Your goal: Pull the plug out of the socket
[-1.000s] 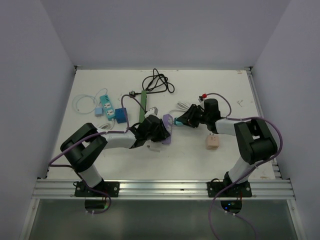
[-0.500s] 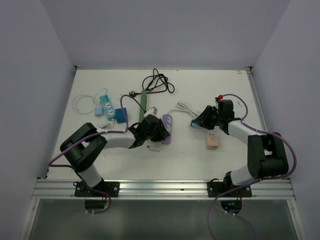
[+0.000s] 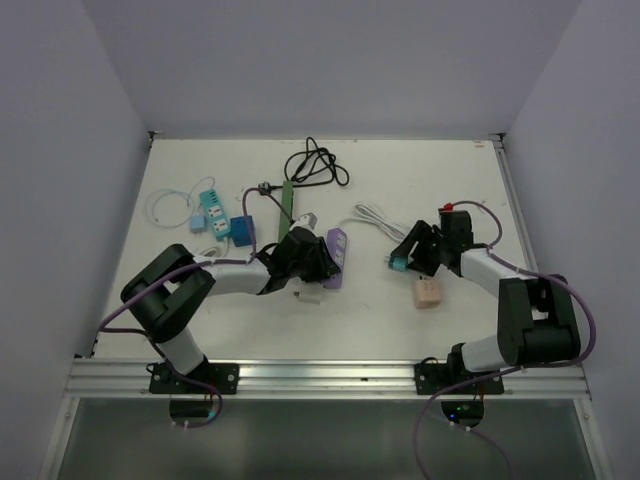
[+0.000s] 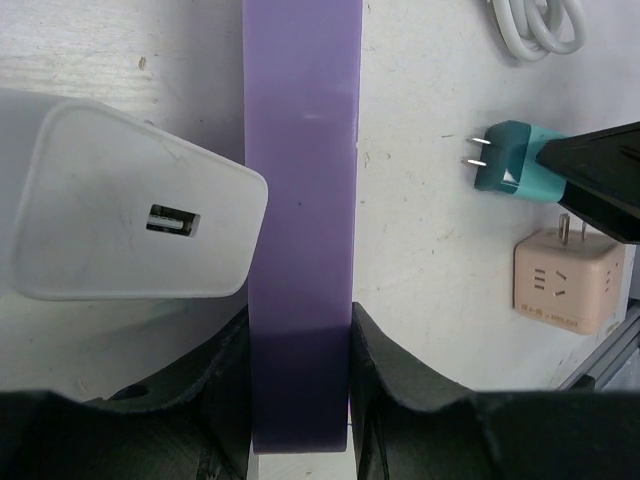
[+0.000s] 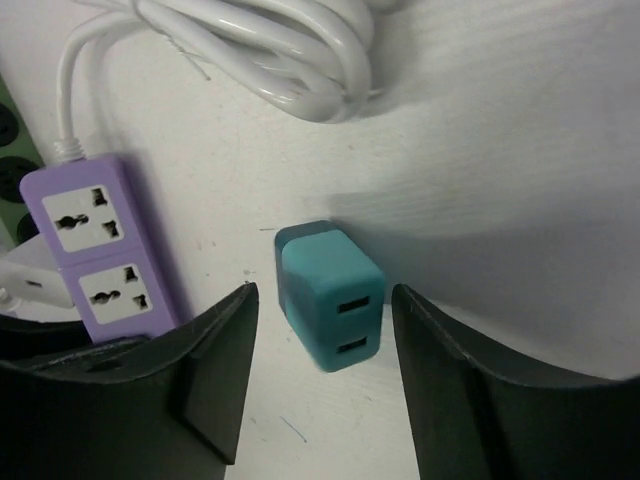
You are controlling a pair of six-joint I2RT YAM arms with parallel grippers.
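The purple socket strip lies at the table's middle, and my left gripper is shut on its near end; the left wrist view shows the strip pinched between both fingers. The teal plug lies on the table to the strip's right, apart from it, with its prongs bare. My right gripper is open around the plug, and its fingers stand clear on both sides. The strip's sockets show empty.
A white charger lies against the strip's left side. A peach adapter sits near the right gripper. A coiled white cable lies behind the plug. A green strip, blue strips and a black cable lie at the back left.
The right gripper drew the teal plug away from the purple strip to the right, set it down nearer the front and opened. The left gripper stayed shut on the strip.
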